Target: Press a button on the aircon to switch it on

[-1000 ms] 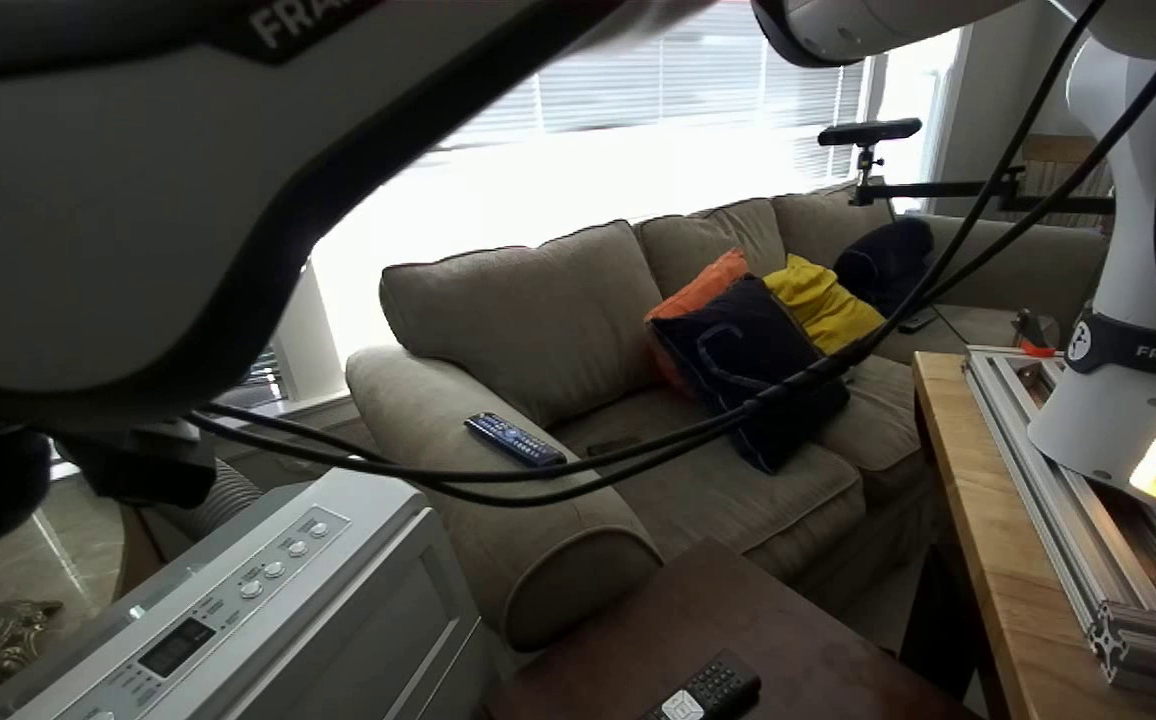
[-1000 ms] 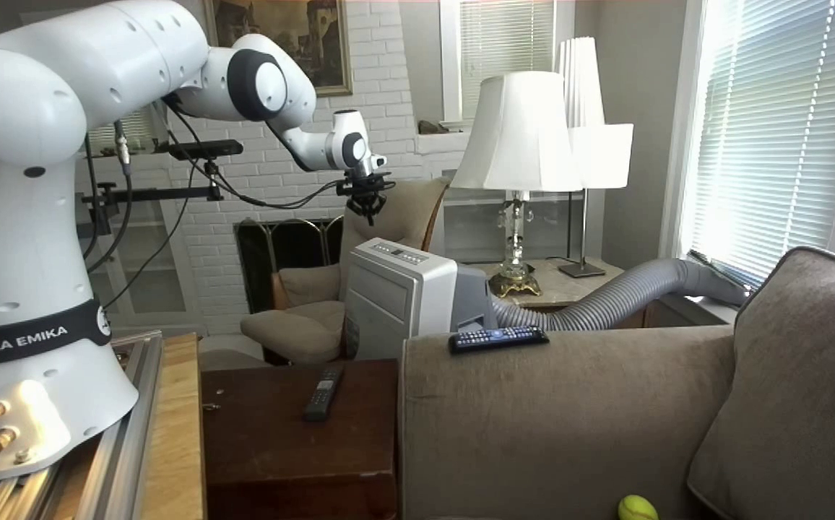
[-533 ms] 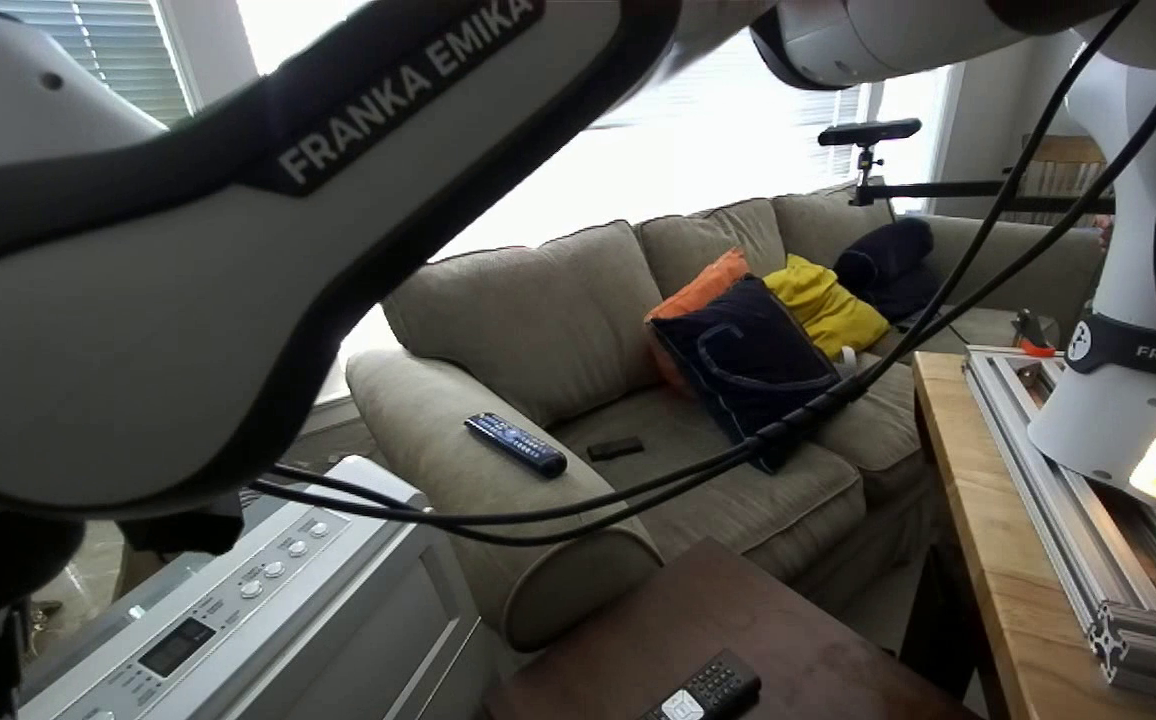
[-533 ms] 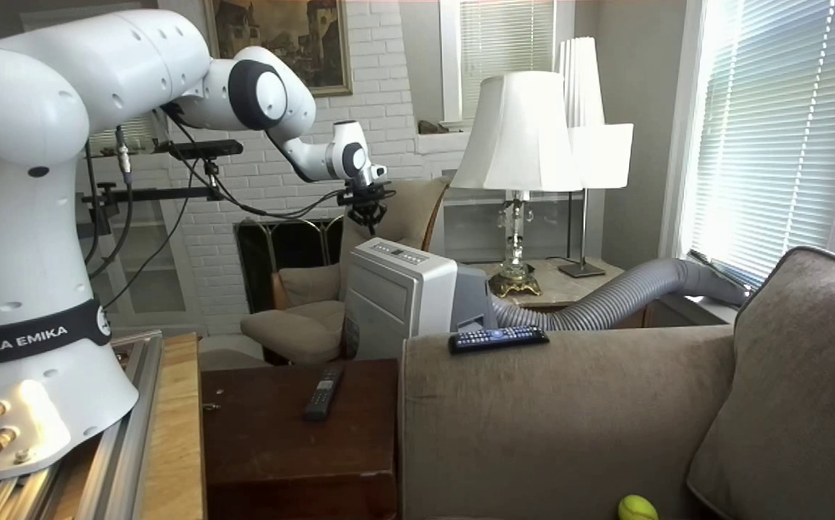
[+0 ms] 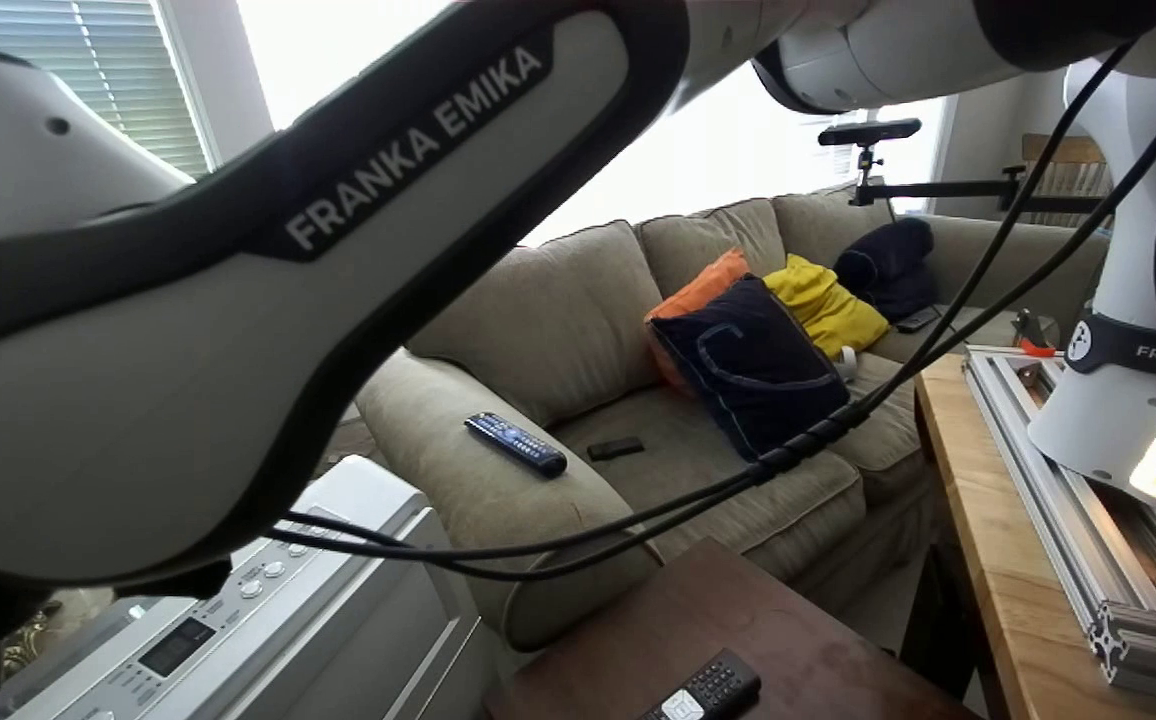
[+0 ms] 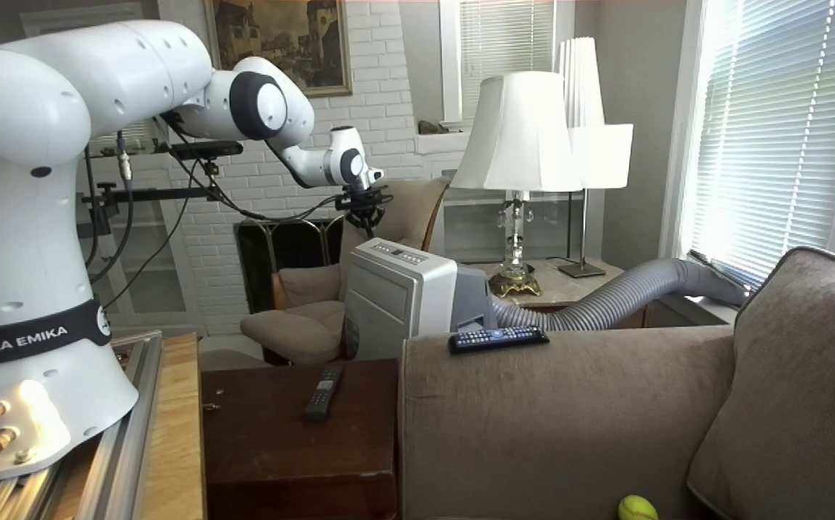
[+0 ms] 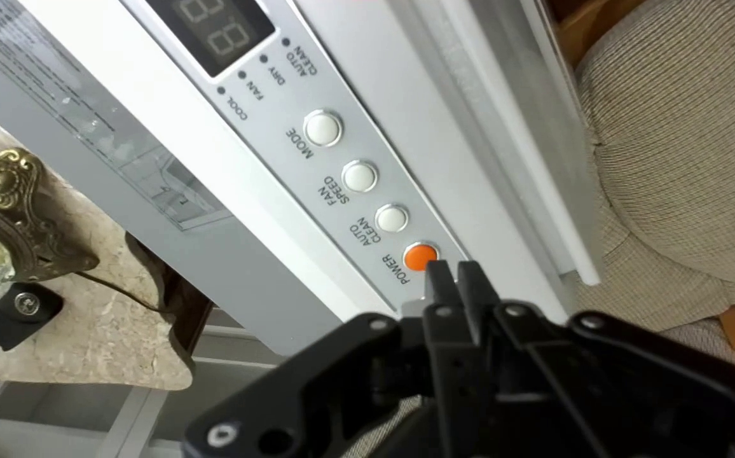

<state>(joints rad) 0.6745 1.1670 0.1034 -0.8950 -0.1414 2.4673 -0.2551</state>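
My wrist view brings out what both exterior views leave too small or out of sight: the lettering (image 7: 395, 270) on top of the aircon (image 6: 381, 307), its mode button (image 7: 322, 128), two more white buttons, then the orange power button (image 7: 419, 256) in the same row. In an exterior view I get the aircon's whole display (image 5: 177, 647), cut by the edge in the wrist view, and a row of round buttons (image 5: 252, 589) past it, with the arm (image 5: 188, 370) covering part of the aircon. In an exterior view I also see the grey hose (image 6: 598, 300) running from behind the aircon to the window (image 6: 764, 159).

My tool (image 7: 455, 270) has its two fingers pressed together, barely a sliver showing between the tips. In the wrist view they overlap the rim of the power button; I can't tell whether they touch it or hover just above.

The aircon is under the tool: in an exterior view the fingertips point down at one end of its top, very near it. Beside the aircon, the brown worktop (image 6: 280, 448) carries a dark remote (image 6: 323, 393).
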